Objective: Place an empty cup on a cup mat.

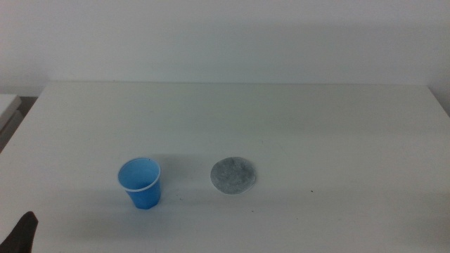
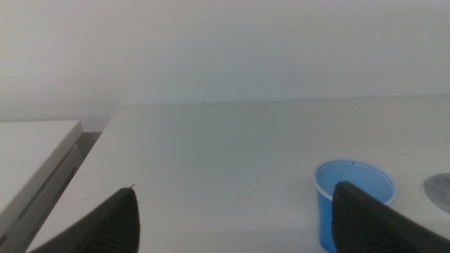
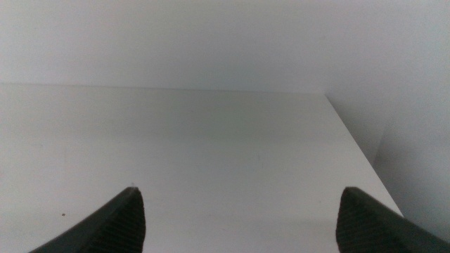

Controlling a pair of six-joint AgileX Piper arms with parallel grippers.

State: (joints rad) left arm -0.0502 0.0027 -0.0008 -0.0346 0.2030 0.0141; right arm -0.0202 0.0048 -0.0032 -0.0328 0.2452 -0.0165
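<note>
The small bright blue cup (image 1: 140,183) stands upright and empty on the white table, left of centre. The round speckled grey cup mat (image 1: 234,175) lies flat just to its right, apart from it. My left gripper (image 2: 235,211) is open and empty near the table's front left; only a dark jaw tip (image 1: 23,233) shows in the middle view. In the left wrist view the cup (image 2: 354,200) sits partly behind one jaw, with the mat's edge (image 2: 439,192) beyond it. My right gripper (image 3: 239,214) is open and empty, out of the middle view.
The white table (image 1: 281,119) runs back to a plain white wall. A lower white surface (image 2: 28,151) stands beside the table's left edge, with a dark gap between. The table's right edge (image 3: 358,151) shows in the right wrist view.
</note>
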